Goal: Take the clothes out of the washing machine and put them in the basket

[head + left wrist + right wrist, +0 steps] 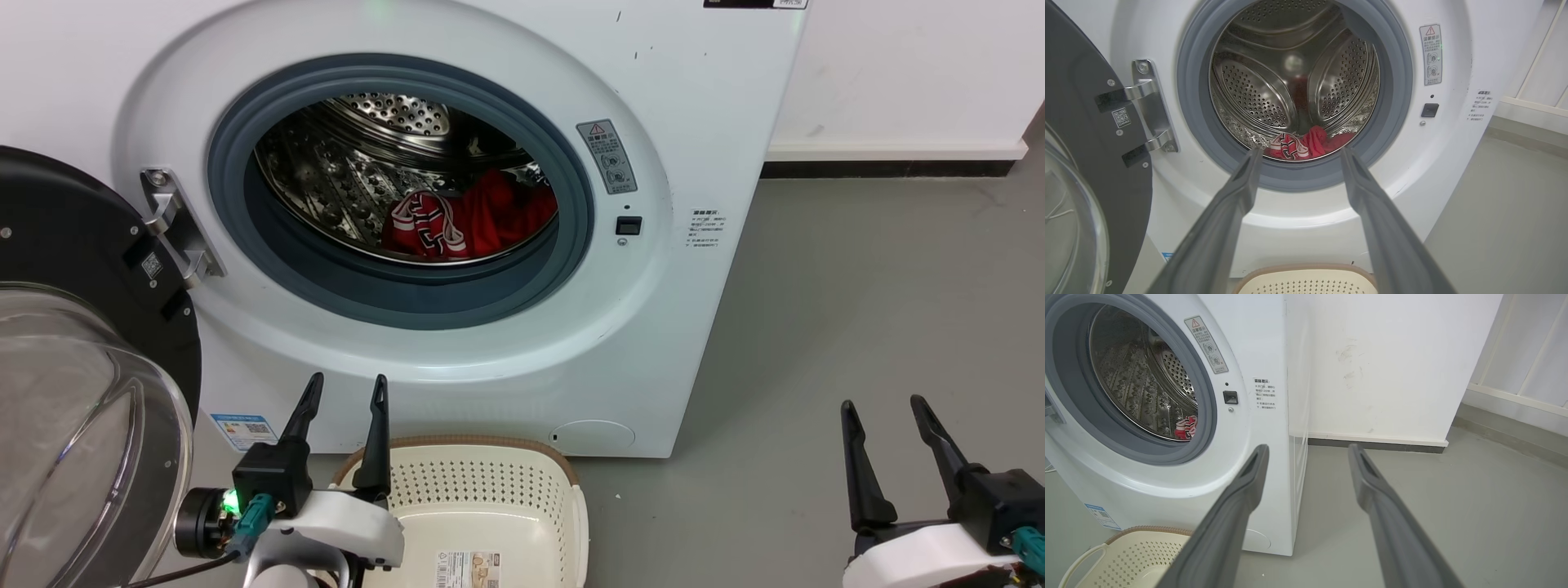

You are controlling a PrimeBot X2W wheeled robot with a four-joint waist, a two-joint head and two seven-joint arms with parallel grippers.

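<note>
The white washing machine [686, 106] stands with its black-framed glass door [73, 367] swung open to the left. Red clothes [469, 220] with white striped trim lie at the bottom of the steel drum, also seen in the left wrist view [1306, 147] and the right wrist view [1186, 426]. The cream basket [482, 490] sits on the floor in front of the machine. My left gripper [347, 392] is open, low in front of the machine and above the basket's left rim, pointing at the porthole. My right gripper [886, 408] is open over the floor, right of the machine.
Grey floor [857, 310] stretches to the right of the machine. A white wall with a dark skirting strip [882, 167] runs behind it. The open door takes up the space at the left.
</note>
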